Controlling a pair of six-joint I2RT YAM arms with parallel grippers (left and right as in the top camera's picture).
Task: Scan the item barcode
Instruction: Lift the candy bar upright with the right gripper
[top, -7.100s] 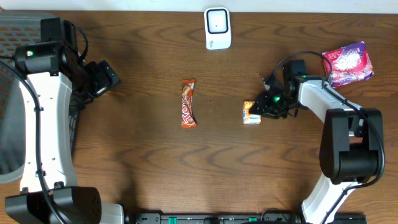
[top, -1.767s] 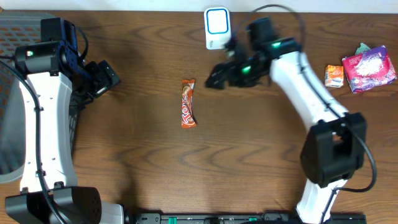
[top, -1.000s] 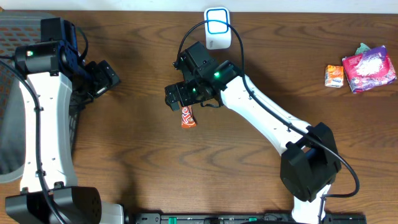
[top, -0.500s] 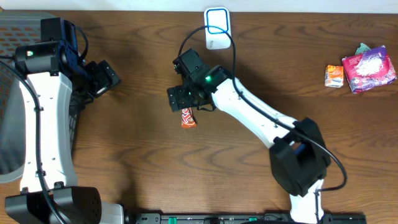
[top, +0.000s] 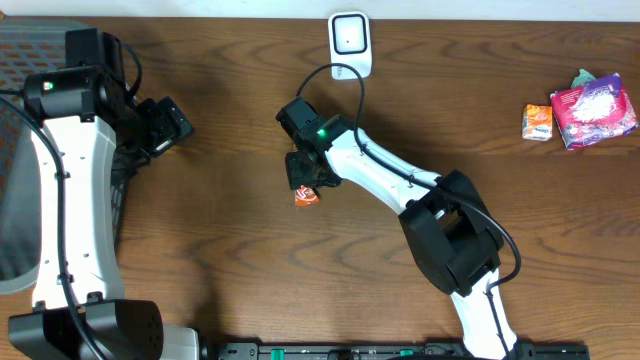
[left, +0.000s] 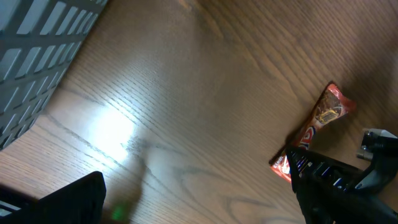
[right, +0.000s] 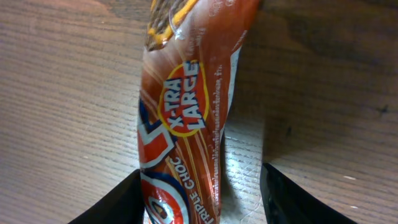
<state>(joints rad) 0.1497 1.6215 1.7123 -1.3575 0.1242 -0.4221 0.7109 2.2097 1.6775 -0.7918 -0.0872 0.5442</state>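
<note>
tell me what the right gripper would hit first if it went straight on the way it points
The chocolate bar: it lies right ahead of the right gripper, between its open jaws, flat on the table. Depth is hard to judge, but contact looks near.

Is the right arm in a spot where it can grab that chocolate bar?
Probably yes. The right gripper hangs right over the chocolate bar, one finger on each side, jaws open, and nothing else lies between them on the table.
</note>
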